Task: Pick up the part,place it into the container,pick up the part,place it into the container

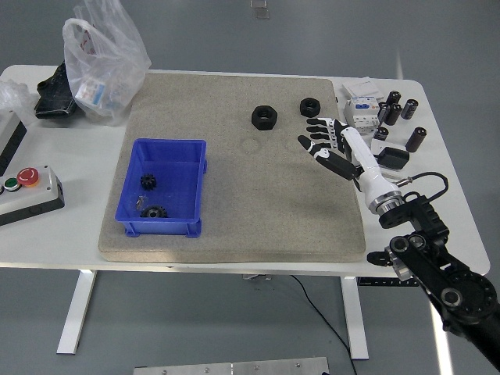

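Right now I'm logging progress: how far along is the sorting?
Two black parts already lie in the blue container. Nothing is in hand: the right hand hovers open over the mat near two black nuts, which remain on the mat.

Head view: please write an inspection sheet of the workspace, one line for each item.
Surface: white table with a grey felt mat across its middle.
Job's things: blue container on the mat's left holds two black gears; two black nuts lie on the mat's far right part.
Clutter: plastic bag far left; button box at the left edge; black cylinders and a white module on the right.
Grippers: right hand open, empty, beside the nuts; left not in view.
Cables: black cable at the right wrist.
Surroundings: grey floor; no person seen.
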Tool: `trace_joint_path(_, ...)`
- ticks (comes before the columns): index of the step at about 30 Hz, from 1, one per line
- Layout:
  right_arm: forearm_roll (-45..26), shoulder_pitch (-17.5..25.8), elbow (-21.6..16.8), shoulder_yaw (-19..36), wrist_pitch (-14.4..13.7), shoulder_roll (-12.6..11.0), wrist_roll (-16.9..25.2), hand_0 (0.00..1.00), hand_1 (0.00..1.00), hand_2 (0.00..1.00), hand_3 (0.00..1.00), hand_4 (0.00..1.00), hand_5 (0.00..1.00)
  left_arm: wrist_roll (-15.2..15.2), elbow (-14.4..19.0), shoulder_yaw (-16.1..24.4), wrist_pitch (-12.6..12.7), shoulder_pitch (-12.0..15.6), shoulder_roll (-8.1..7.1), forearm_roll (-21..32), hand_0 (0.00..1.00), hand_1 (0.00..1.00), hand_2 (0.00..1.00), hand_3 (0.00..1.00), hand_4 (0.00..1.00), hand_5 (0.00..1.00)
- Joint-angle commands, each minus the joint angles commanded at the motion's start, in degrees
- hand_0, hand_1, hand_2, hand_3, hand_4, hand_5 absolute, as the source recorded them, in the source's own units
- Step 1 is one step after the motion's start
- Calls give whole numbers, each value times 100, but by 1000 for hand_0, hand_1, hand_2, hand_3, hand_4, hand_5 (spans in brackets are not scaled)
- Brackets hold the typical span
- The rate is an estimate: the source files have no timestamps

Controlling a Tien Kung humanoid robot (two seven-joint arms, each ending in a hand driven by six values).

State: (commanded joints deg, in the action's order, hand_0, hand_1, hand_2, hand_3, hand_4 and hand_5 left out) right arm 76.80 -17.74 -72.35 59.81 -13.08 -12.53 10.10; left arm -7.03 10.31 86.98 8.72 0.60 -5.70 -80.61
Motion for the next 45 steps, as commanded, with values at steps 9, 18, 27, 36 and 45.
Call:
trace_joint_path(9,-12,222,-277,116,-41,-31,13,664,709,714,727,887,609,30,0,-21,1,56,39,34,656,594,589,665,644,235)
trace_joint_path(18,-239,500,-437,267,-408,-48,338,623,679,712,731,876,608,73,0,-127,-18,46,25,122,656,578,582,664,644,235)
trace_joint_path(27,-506,751,-468,468,-456,-24,458,555,648,707,720,877,613,220,0,-517,-21,18,26,483,656,546,568,664,644,235)
trace_joint_path(36,-697,889,-453,630,-409,-12,480,532,630,699,680,870,611,274,0,-602,-1,-49,-18,565,655,557,546,664,644,235)
trace_joint_path(45,-757,857,-501,716,-438,34,458,546,642,709,673,860,598,360,0,-546,216,-80,-1,491,666,680,631,664,645,236)
